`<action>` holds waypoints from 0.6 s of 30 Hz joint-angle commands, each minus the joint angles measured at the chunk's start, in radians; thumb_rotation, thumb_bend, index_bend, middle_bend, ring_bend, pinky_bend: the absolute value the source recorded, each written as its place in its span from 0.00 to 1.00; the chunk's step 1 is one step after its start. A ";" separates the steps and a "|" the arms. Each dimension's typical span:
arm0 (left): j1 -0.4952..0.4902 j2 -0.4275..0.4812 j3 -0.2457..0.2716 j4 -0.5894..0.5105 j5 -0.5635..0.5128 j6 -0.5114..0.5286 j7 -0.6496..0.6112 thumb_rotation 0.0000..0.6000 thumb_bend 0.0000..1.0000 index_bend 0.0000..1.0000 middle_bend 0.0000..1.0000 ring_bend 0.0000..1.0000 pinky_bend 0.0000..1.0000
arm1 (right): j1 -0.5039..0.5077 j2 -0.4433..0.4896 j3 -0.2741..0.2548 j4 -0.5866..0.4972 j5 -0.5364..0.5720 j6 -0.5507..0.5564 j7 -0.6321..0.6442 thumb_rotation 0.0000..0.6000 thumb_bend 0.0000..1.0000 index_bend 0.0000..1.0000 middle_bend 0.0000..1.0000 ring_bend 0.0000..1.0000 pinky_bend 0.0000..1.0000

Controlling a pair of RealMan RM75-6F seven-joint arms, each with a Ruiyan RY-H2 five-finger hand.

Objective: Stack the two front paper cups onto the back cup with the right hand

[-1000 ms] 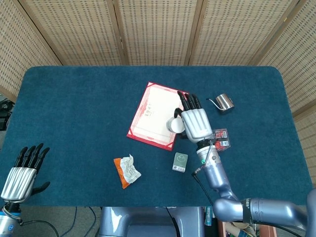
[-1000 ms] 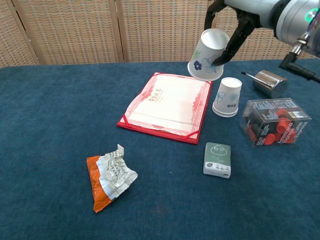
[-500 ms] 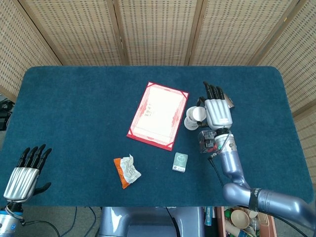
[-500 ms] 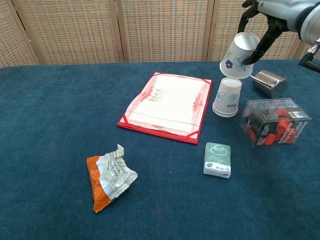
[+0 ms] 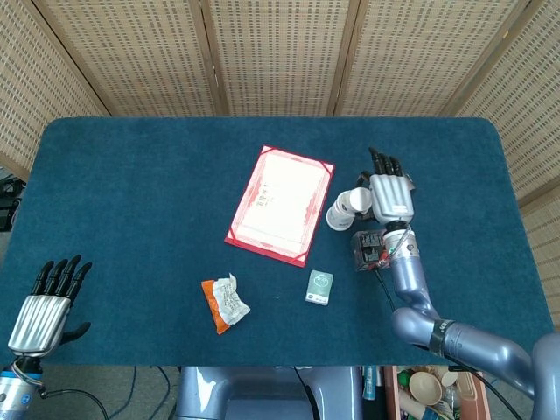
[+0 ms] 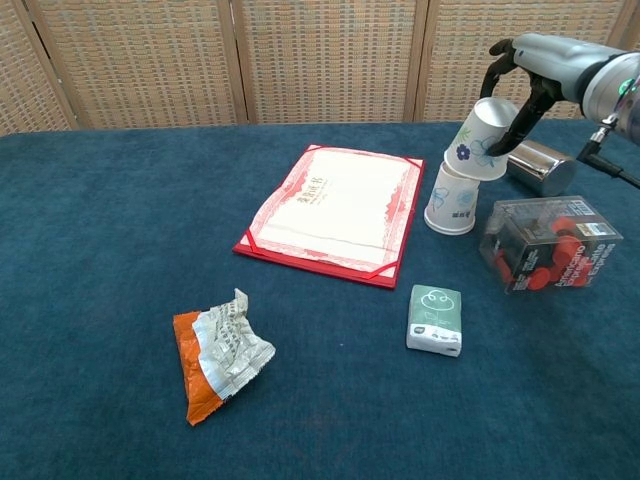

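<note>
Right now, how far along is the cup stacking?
Done: nothing is visibly stacked yet. In hand: the right robot hand holds an inverted paper cup, tilted and just meeting the top of the standing cup. Left: seat it squarely and release. Only two cups show, so I can't place a third. The left robot hand is idle.

Legible text: "Americano" on the clear box.
Other print shows on the red folder [image 6: 333, 213], clear box [image 6: 548, 243] and green packet [image 6: 436, 319], too small to read.
</note>
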 commanded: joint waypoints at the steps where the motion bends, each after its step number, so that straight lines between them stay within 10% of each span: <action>1: -0.002 -0.002 0.000 -0.001 -0.002 -0.004 0.002 1.00 0.16 0.00 0.00 0.00 0.00 | 0.003 -0.008 0.000 0.012 -0.003 -0.007 0.011 1.00 0.11 0.50 0.04 0.00 0.00; 18: -0.002 -0.001 0.005 -0.007 0.002 -0.001 0.004 1.00 0.16 0.00 0.00 0.00 0.00 | 0.009 0.003 0.009 -0.025 0.002 0.007 -0.008 1.00 0.11 0.50 0.04 0.00 0.00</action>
